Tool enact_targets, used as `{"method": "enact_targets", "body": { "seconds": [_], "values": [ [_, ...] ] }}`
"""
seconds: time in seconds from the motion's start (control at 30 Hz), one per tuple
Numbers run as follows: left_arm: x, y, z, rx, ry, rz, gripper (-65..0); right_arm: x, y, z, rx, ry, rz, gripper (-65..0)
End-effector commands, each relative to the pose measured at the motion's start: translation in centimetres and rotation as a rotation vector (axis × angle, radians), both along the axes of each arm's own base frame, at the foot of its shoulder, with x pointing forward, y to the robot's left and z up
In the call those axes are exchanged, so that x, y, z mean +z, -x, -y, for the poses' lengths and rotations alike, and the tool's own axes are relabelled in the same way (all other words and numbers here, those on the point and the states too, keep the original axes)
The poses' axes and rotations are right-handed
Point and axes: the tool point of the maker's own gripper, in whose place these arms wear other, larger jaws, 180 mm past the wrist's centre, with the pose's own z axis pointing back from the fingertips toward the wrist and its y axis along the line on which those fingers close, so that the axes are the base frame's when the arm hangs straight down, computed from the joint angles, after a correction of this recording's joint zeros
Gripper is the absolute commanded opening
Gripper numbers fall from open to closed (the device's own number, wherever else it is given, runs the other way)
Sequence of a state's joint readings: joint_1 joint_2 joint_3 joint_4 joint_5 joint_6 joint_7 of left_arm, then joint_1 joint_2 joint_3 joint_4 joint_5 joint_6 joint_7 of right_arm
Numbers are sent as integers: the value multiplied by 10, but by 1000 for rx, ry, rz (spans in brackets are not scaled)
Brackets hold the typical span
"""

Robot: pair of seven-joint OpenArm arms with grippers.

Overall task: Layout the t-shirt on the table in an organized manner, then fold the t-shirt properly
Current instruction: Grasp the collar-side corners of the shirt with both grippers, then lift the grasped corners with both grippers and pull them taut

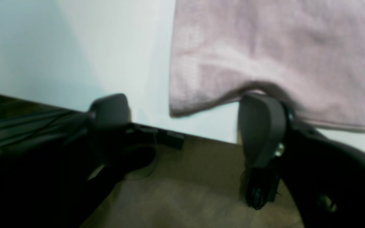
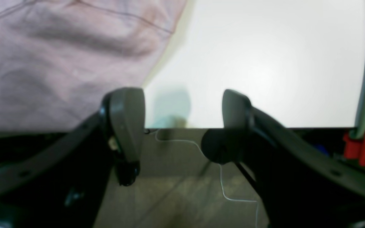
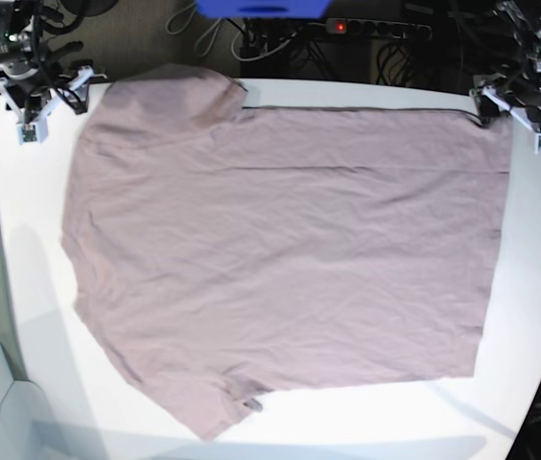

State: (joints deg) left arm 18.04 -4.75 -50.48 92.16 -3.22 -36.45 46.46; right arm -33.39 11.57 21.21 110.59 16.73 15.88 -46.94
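I've got the t-shirt (image 3: pixel 285 259) spread flat across the table (image 3: pixel 539 287), filling most of the white top, one sleeve at the shirt's far corner and the other at its near edge. Taking the shirt as my landmark — the left gripper (image 1: pixel 182 110) sits at the shirt's hem corner, at the far table edge. Its jaws stand apart; one finger (image 1: pixel 261 126) is tucked just under the lifted hem, the other over bare table beside the shirt, so nothing is pinched. The right gripper (image 2: pixel 182 107) is at the shirt's sleeve-end corner — jaws spread wide, released, one finger (image 2: pixel 127 123) touching or just beside the cloth edge; I cannot tell which. Beyond the shirt's far edge lie loose cables.
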Motion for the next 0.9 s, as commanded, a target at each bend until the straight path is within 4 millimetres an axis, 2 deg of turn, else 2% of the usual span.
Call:
{"method": "enact_targets", "body": {
  "seconds": [0.0, 0.07, 0.13, 0.17, 0.3, 0.37, 0.5, 0.87],
  "values": [
    [3, -2, -3, -5, -11, 4, -121, 8, -5, 3, 18, 15, 29, -264],
    [3, -3, -3, -6, -10, 6, -123, 7, -4, 3, 17, 15, 26, -264],
    [4, -3, -3, -7, -11, 7, -169, 7, -4, 3, 17, 15, 26, -264],
    [4, -4, -3, -7, -13, 8, -219, 7, -4, 3, 17, 15, 26, -264],
    [4, -4, -3, -6, -10, 7, -514, 7, -4, 3, 17, 15, 24, -264],
    [4, -4, -3, -6, -10, 7, -590, 7, -4, 3, 17, 15, 23, -264],
    [3, -3, -3, -6, -11, 3, -650, 6, -3, 2, 20, 13, 19, -265],
    [6, -4, -3, -8, -17, 7, -648, 2, 1, -24, 148, -38, 10, -261]
  ]
}}
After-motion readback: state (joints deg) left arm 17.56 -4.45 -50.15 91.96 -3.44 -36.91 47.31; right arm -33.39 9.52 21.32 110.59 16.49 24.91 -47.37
